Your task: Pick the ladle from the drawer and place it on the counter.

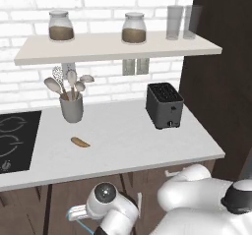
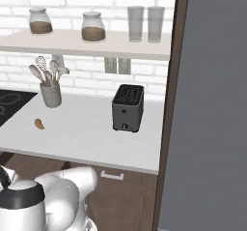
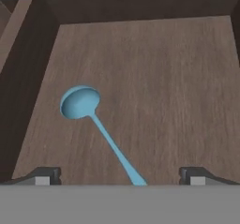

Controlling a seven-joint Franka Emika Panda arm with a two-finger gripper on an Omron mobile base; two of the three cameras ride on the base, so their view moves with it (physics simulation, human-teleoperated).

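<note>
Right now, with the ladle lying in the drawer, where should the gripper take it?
On the thin straight handle, probably mid-length, from above. The ladle lies flat on the drawer floor, bowl up; the open fingers already straddle the handle's end.

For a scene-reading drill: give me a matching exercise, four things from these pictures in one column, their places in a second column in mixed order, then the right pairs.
Things:
1. ladle
2. toaster
3. two jars
4. brown food piece

Places:
A. on the wall shelf, left of two glasses
B. lying on the wooden floor of the drawer, between the spread fingers of the gripper
C. on the counter, near its right end
D. on the counter, in front of the grey utensil cup

Pairs: 1-B, 2-C, 3-A, 4-D
</note>
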